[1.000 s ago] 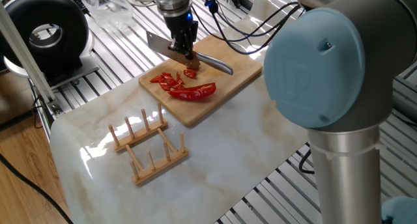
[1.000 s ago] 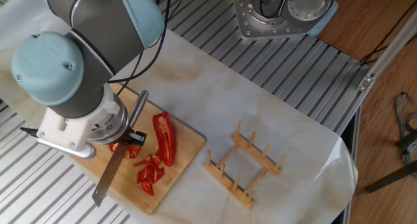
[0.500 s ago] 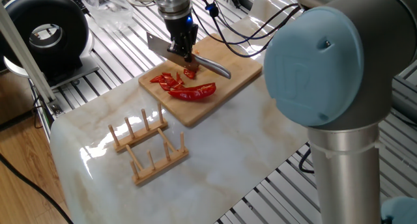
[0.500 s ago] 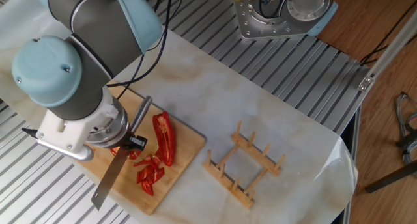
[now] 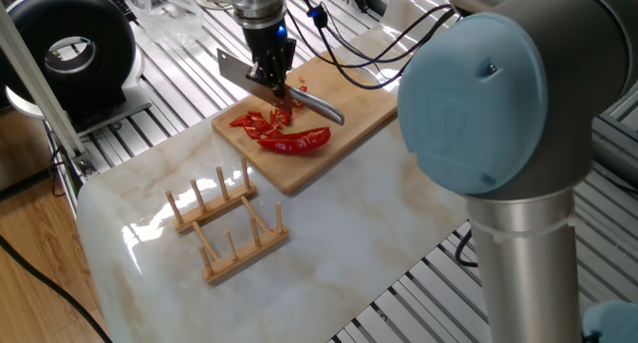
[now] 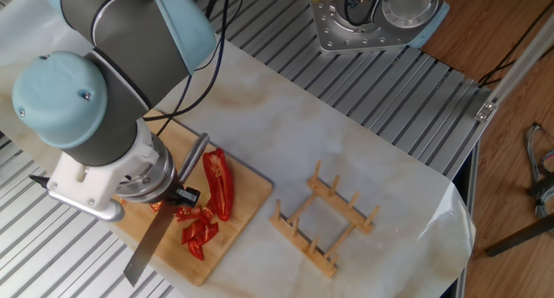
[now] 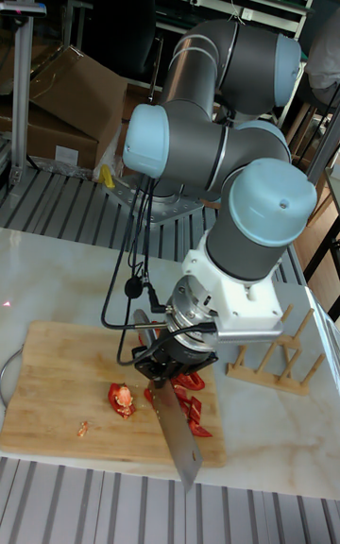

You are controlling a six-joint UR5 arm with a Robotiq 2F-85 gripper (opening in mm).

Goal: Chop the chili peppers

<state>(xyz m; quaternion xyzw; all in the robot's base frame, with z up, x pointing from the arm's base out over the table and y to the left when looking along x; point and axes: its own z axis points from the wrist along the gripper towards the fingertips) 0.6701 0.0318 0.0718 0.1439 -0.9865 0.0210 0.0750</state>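
A wooden cutting board (image 5: 354,112) (image 6: 252,199) (image 7: 57,379) holds the chili peppers. One long glossy red half (image 5: 300,141) (image 6: 219,184) lies beside several cut red pieces (image 5: 253,124) (image 6: 199,232) (image 7: 195,410), and one bit (image 7: 121,398) lies apart. My gripper (image 5: 275,80) (image 6: 178,197) (image 7: 174,362) is shut on a knife's handle (image 5: 321,107). The knife's broad blade (image 5: 233,71) (image 6: 152,242) (image 7: 180,433) sits just over the cut pieces. The arm hides part of the peppers in the other fixed view.
A wooden peg rack (image 5: 227,223) (image 6: 324,221) (image 7: 275,346) stands on the marble top beside the board. A black round device (image 5: 70,46) sits at the back left. A metal robot base (image 6: 372,22) is bolted on the slatted frame.
My gripper and the knife have shifted a little along the board over the cut pieces. The long pepper half and the rack have stayed put.
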